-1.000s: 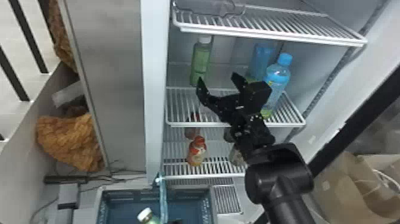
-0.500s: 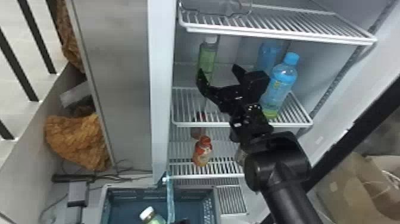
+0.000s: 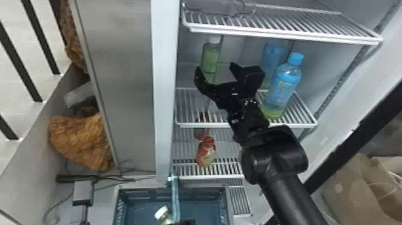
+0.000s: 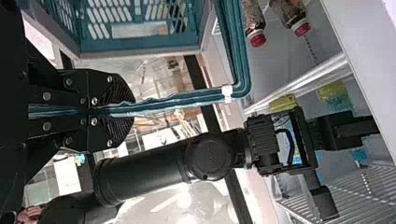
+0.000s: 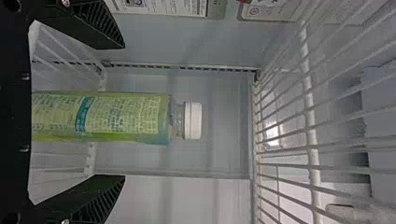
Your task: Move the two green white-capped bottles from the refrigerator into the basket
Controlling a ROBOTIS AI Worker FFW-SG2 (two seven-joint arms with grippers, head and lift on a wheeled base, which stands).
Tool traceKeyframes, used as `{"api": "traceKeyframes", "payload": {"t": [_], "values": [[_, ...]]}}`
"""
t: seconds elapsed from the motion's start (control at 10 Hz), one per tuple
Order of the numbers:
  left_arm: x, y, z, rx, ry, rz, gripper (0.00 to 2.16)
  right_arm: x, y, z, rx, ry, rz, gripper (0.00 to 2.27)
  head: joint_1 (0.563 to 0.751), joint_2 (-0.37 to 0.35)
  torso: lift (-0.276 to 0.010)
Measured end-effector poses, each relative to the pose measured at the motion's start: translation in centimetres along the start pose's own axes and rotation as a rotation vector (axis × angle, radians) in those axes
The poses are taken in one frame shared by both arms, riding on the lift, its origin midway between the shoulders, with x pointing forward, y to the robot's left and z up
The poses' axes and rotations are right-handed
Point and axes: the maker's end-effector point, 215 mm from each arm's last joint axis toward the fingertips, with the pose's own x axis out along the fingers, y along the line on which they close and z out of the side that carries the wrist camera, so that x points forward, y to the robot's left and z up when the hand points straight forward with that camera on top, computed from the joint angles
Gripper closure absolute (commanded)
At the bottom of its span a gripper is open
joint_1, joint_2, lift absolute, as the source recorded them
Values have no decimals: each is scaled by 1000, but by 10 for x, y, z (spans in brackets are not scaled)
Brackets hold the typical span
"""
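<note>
- An open refrigerator (image 3: 163, 89) with white wire shelves (image 3: 278, 33) fills most of the space ahead; crumpled orange-brown material (image 3: 80, 143) lies beyond its left side, and brown bags (image 3: 353, 185) stand to the right.
- Nearest, at the bottom of the head view, the left gripper (image 3: 186, 222) has its jaws closed on the basket's teal handle (image 4: 177, 99), pinching it between the pads.
- The blue-green basket (image 3: 225, 206) sits low in front of the refrigerator, the handle rising over it.
- Inside the basket's outline, beside the handle, one green white-capped bottle (image 3: 163, 215) leans at a tilt.
- Farther in, the right gripper (image 3: 217, 69) is at the middle shelf level, its jaws spread wide, gripping nothing.
- An orange bottle (image 3: 205, 152) with a red cap stands on a lower shelf, with a darker reddish bottle (image 3: 201, 131) behind it.
- A blue-capped bottle (image 3: 282, 86) stands upright toward the right of the middle shelf, another blue bottle (image 3: 272, 55) behind it.
- Deeper in, the other green bottle (image 5: 102, 116) stands upright, white cap up, between the right gripper's parted fingers, with a gap on each side.
</note>
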Motion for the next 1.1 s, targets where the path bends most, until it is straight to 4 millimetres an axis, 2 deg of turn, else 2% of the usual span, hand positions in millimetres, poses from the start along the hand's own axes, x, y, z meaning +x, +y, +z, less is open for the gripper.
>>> {"api": "traceKeyframes", "payload": {"t": [0.2,0.5,0.9,1.1], "values": [[0,0,1,2,0,0,1200,7,4,-3,-1,11,-3,33,695,-152,-4],[0,0,2,4,-1,0,1200,17,-5,-11,-13,38,-24,33,695,-156,-4],[2,0,5,10,3,0,1200,38,-8,-4,-33,44,-20,33,695,-151,-4],[4,0,6,11,4,-2,1200,45,-15,-9,-37,60,-31,33,695,-156,-4]]}}
